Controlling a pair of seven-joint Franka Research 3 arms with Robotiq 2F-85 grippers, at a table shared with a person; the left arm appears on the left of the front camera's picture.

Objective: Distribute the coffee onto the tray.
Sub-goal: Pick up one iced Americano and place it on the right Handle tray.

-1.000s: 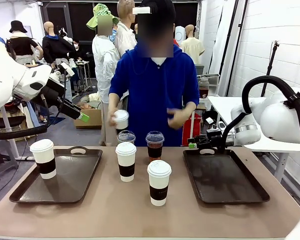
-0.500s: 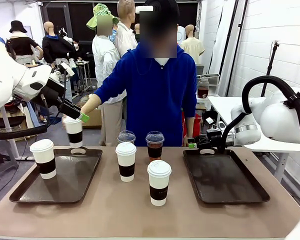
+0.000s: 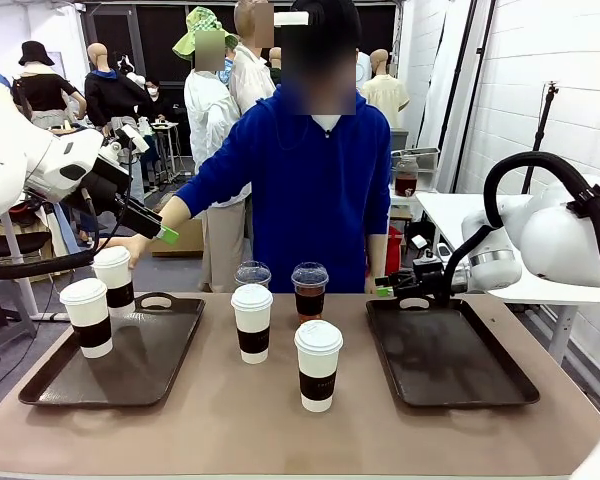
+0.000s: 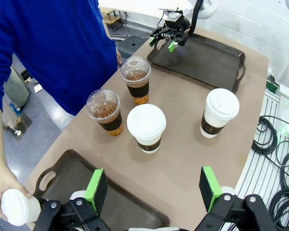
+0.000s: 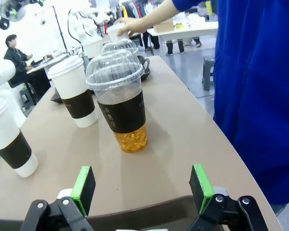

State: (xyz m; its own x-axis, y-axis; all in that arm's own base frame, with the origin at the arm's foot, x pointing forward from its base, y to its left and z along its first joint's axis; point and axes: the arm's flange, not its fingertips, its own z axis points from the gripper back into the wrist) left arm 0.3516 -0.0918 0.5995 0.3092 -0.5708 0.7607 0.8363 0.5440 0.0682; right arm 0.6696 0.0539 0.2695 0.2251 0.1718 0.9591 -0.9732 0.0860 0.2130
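1. The left hand [image 4: 154,185] hangs in the air above the left tray [image 3: 150,355], its green pads spread wide with nothing between them
2. The right hand [image 3: 385,291] sits low at the far edge of the right tray [image 3: 450,360], jaws wide apart and gripping nothing
3. One white cup with a dark sleeve [image 3: 85,317] stands upright on the left tray, near its left rim
4. The person's hand [image 3: 128,243] grips a second sleeved white cup [image 3: 113,282] from the side at the far edge of the left tray, just beside the first; whether its base rests on the tray cannot be told
5. On the tabletop [image 3: 280,420] between the trays stand a middle white cup [image 3: 252,322] and, nearer the robot, a front white cup [image 3: 318,364]
6. Behind them, two clear dome-lidded cups of brown drink stand side by side near the far edge: the left clear cup [image 3: 252,274] and the right clear cup [image 3: 309,290], the latter straight ahead of the right hand
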